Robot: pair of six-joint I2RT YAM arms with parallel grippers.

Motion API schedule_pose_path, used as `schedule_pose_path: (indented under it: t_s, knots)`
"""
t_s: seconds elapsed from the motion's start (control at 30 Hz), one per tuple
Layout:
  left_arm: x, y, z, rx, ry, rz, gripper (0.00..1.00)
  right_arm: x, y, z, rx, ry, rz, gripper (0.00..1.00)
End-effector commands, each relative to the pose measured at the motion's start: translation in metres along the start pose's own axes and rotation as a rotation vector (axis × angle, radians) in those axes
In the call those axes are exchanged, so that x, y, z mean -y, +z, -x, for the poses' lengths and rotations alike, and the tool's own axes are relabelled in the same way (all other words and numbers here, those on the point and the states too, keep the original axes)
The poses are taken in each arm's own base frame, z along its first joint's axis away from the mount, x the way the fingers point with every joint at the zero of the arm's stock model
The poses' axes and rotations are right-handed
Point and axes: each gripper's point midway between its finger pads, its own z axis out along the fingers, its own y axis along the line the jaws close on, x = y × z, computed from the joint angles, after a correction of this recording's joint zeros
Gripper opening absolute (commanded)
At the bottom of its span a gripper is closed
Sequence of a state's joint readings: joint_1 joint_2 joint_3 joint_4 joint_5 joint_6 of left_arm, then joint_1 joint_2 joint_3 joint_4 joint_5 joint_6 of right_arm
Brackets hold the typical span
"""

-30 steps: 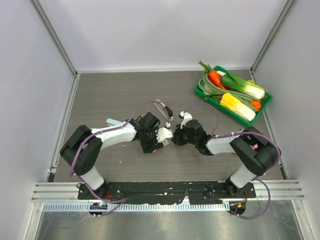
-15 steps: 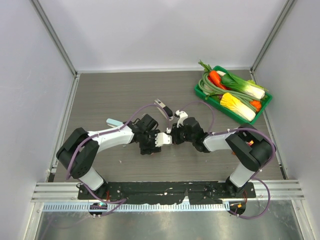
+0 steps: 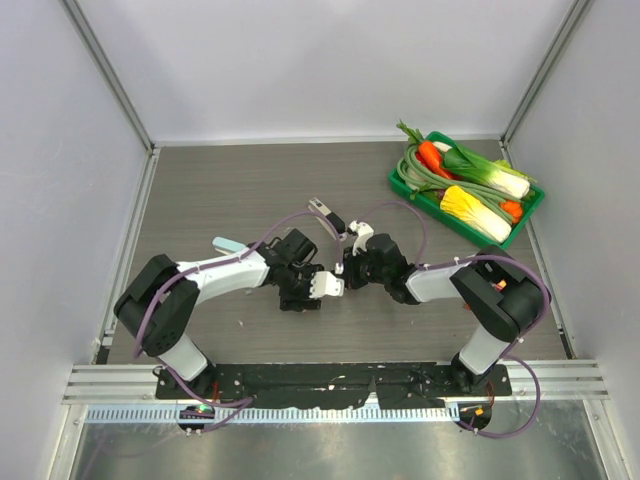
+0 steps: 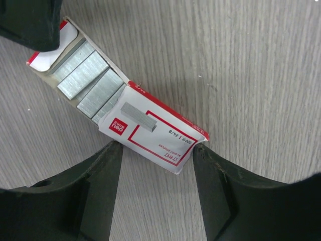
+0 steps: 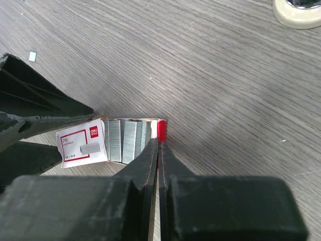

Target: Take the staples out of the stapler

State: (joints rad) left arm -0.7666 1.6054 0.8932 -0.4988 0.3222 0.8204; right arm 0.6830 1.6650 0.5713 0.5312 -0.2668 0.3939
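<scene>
The left claw (image 4: 156, 149) is touching the closed end of the red-and-white cardboard staple box (image 4: 150, 131). The right claw (image 5: 158, 142), nearly closed, is pinching its red flap. The oblong pale blue-grey stapler (image 3: 327, 215) is lying just beyond the left arm.

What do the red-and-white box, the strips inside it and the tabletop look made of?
The staple box looks like thin printed card, its flap edges creased. The staple strips: bare metal, dull silver sheen. The tabletop: grey wood-grain, matte, probably laminate.
</scene>
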Motion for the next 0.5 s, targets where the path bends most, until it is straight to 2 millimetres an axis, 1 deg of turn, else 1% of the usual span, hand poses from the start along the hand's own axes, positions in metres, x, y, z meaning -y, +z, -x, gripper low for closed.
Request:
schedule_pose_path:
  t_s: [0.0, 0.27, 0.4, 0.47]
  knots:
    - [-0.003, 0.009, 0.017, 0.041, 0.083, -0.022, 0.62, -0.03, 0.001, 0.007, 0.0, -0.031, 0.136, 0.06]
    - [0.005, 0.01, 0.032, 0.065, 0.116, -0.057, 0.61, -0.027, 0.001, 0.003, -0.015, -0.016, 0.131, 0.06]
    - [0.01, 0.012, 0.034, 0.066, 0.14, -0.075, 0.6, -0.024, -0.002, -0.002, -0.023, -0.01, 0.119, 0.06]
    - [0.009, 0.013, 0.033, 0.056, 0.143, -0.069, 0.6, -0.025, -0.003, -0.003, -0.024, -0.009, 0.118, 0.06]
